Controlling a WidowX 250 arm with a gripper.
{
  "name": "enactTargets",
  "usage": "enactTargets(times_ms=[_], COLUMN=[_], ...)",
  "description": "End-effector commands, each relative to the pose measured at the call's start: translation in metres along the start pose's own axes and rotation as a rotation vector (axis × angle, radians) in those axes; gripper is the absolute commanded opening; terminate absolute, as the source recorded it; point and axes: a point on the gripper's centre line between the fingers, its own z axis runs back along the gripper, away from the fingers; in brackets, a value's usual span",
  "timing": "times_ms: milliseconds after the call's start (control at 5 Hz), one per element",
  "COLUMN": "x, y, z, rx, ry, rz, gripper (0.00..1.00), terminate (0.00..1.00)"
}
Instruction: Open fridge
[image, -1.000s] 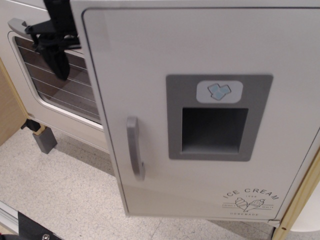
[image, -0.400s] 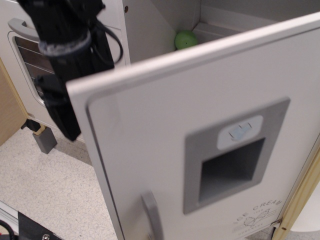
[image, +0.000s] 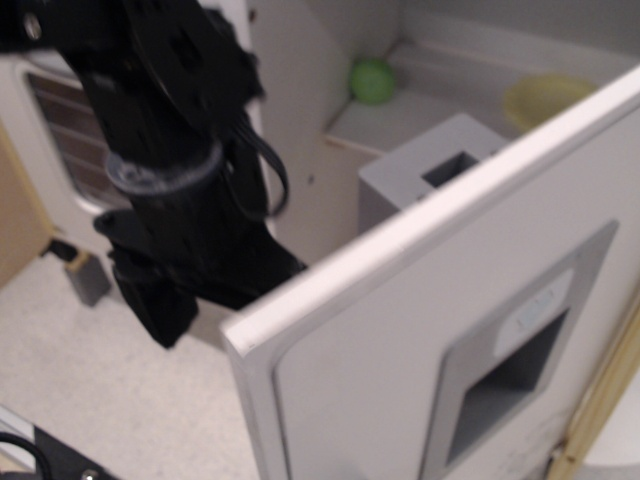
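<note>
My fingers (image: 160, 305): blurred black mass just left of fridge door (image: 440, 330) free edge, behind it. Released; cannot tell if touching door. Door ajar, swung toward camera; interior visible beyond top edge: green ball (image: 372, 80), yellow bowl (image: 545, 98), grey box (image: 440, 170) on door's inner side. Step judged: mid-swing, opening. Next move: push edge further outward along hinge arc, hinge at right.

Fridge (image: 400, 340) door ajar, arm (image: 170, 180) beside
</note>
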Motion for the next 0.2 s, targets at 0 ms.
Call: enactTargets(times_ms=[0], x=[-0.0145], y=[-0.0096], z=[0.0039], rx=[0.0], ry=[0.001], rz=[-0.093], gripper=[1.0], terminate=[1.0])
